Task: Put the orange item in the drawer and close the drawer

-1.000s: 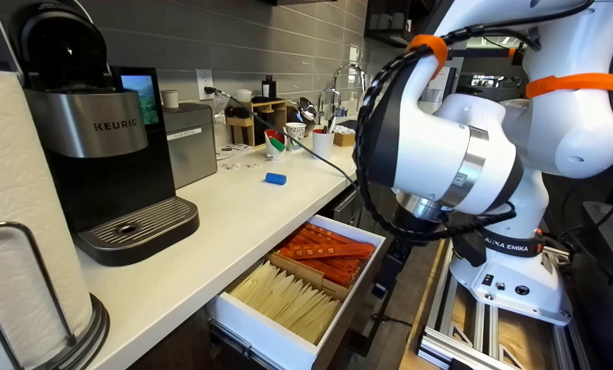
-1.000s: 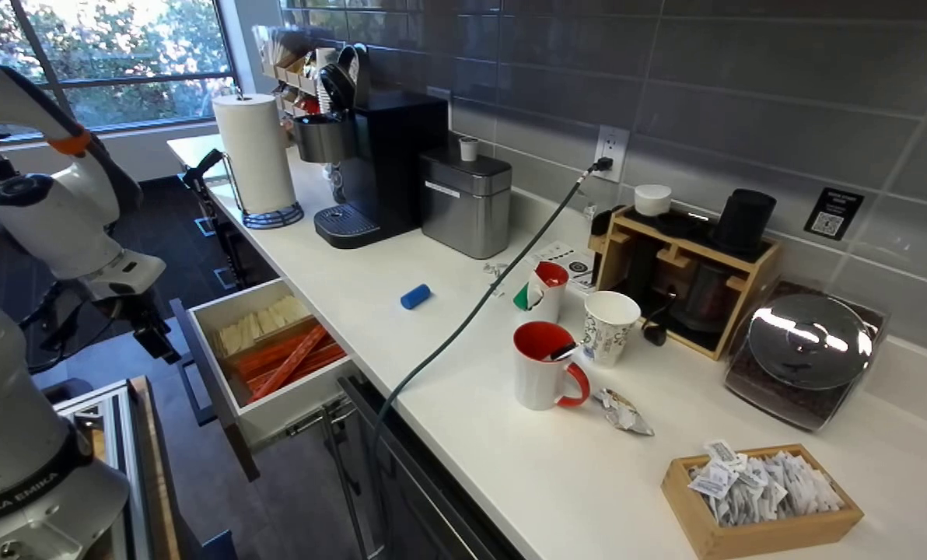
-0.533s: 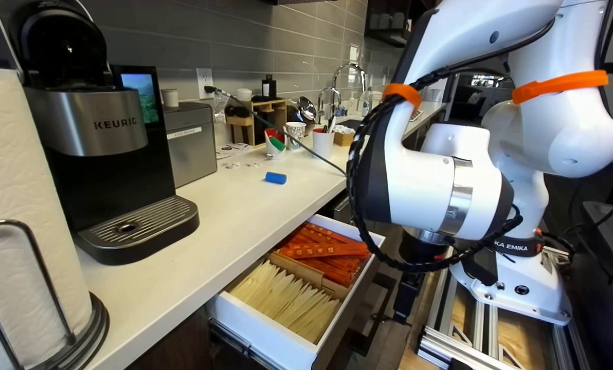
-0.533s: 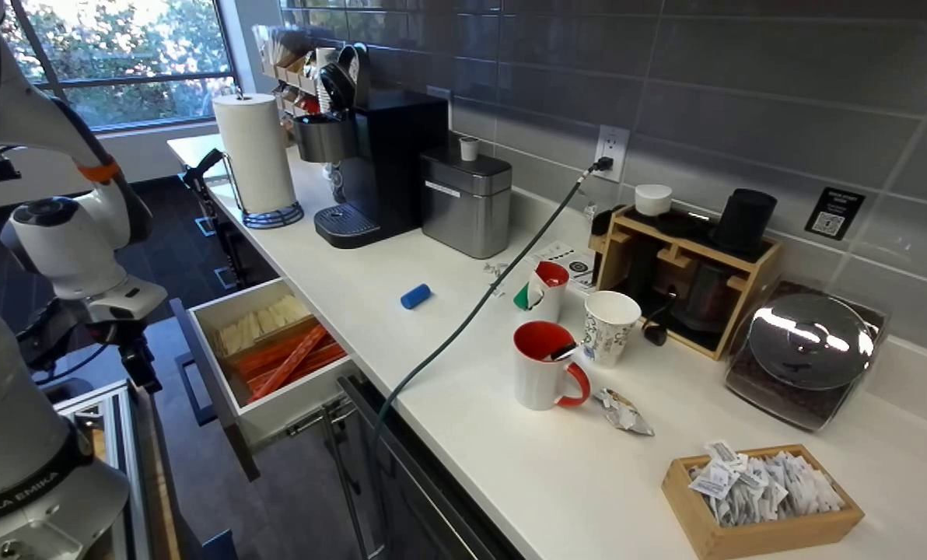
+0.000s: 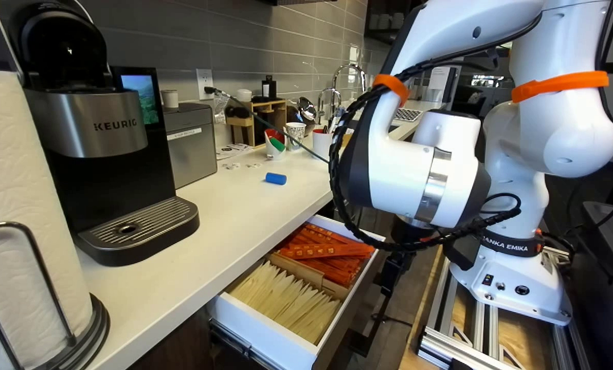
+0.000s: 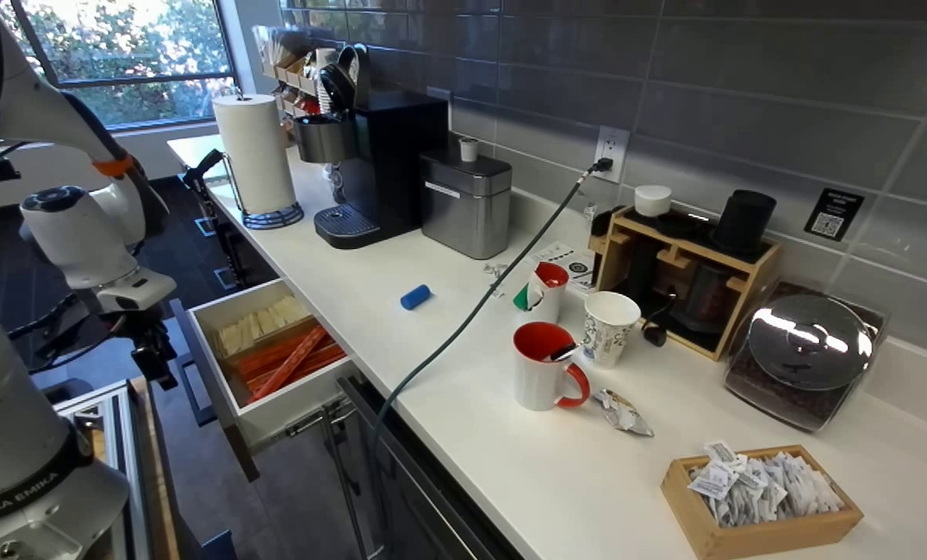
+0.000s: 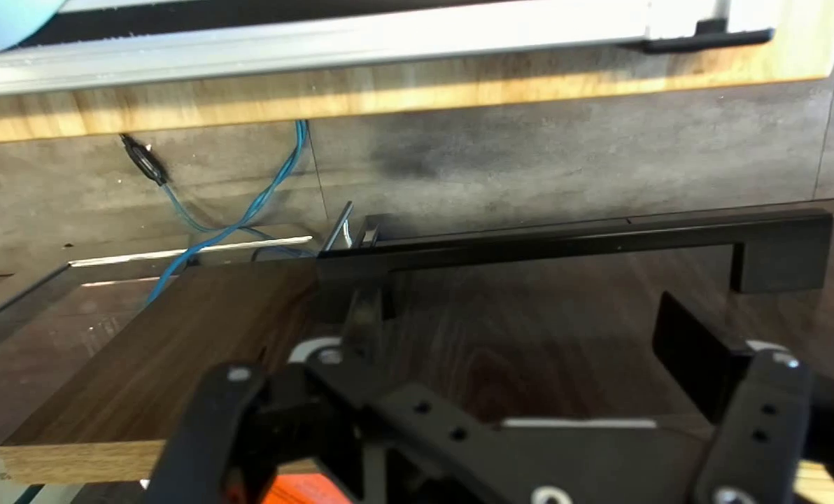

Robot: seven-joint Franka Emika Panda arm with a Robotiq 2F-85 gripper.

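The drawer (image 6: pixel 292 406) is pulled out from under the counter, its white walls showing in both exterior views. Inside it, the orange item (image 5: pixel 323 251), a long flat strip, lies slantwise across a pile of similar orange strips (image 6: pixel 323 354). My gripper (image 7: pixel 529 336) is open and empty, outside the drawer in front of its dark front panel (image 7: pixel 494 364). The drawer's black handle (image 7: pixel 571 245) shows beyond the fingertips; the left finger overlaps its left end in the wrist view, and I cannot tell whether they touch.
Pale beige packets (image 5: pixel 288 303) fill the drawer's other compartment. On the counter (image 6: pixel 463 365) are a blue piece (image 6: pixel 415 296), mugs, a coffee machine (image 5: pixel 88 123) and a paper towel roll (image 6: pixel 253 155). A cable (image 6: pixel 471 311) crosses the counter's edge. The robot's wood-edged base (image 7: pixel 389 87) stands opposite the drawer.
My gripper first drew back from the drawer and lower, then came up and toward the drawer front again. The drawer and the orange item have stayed in place.
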